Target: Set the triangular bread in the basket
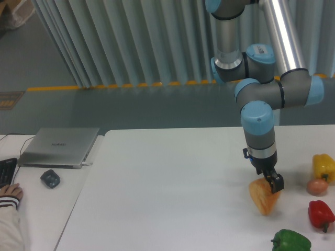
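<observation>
The triangular bread (pixel 263 197) is a golden-orange wedge at the right side of the white table (pixel 167 188). It hangs tilted with its point downward. My gripper (pixel 271 181) comes down from above and is shut on the bread's upper edge. I cannot tell whether the bread's tip touches the table. No basket is in view.
A yellow bell pepper (pixel 323 166), a small tan ball (pixel 316 186), a red pepper (pixel 320 213) and a green pepper (pixel 291 241) lie right of the bread. On the side desk at left are a laptop (pixel 58 147), a mouse (pixel 50 179), a keyboard (pixel 5 172) and a person's hand (pixel 10 192).
</observation>
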Motion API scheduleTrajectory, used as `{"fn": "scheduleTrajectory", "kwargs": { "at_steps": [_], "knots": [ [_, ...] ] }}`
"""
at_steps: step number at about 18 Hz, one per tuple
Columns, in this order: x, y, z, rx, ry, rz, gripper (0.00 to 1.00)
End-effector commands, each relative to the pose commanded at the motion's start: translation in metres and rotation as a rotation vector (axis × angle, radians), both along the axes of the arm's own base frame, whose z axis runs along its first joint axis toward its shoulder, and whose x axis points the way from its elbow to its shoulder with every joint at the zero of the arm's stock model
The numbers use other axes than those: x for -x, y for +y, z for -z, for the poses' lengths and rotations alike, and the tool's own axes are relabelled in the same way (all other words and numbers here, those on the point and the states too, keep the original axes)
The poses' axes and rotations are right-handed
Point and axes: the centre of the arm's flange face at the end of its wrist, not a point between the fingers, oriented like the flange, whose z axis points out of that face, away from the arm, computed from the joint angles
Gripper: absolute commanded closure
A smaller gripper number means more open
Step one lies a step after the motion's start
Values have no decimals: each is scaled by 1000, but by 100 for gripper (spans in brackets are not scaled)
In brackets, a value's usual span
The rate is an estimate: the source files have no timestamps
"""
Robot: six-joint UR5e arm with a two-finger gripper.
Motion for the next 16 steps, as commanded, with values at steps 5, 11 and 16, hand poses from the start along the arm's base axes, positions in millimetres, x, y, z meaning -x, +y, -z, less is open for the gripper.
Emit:
{"fn": "scheduleTrajectory", "kwargs": {
  "at_steps": [5, 11, 16],
  "knots": [
    [-1, 3, 3, -1, 3, -7, 53],
    [6, -6, -40, -45, 41, -11, 100],
    [37, -42, -102, -55, 35, -60, 100]
  ]
}}
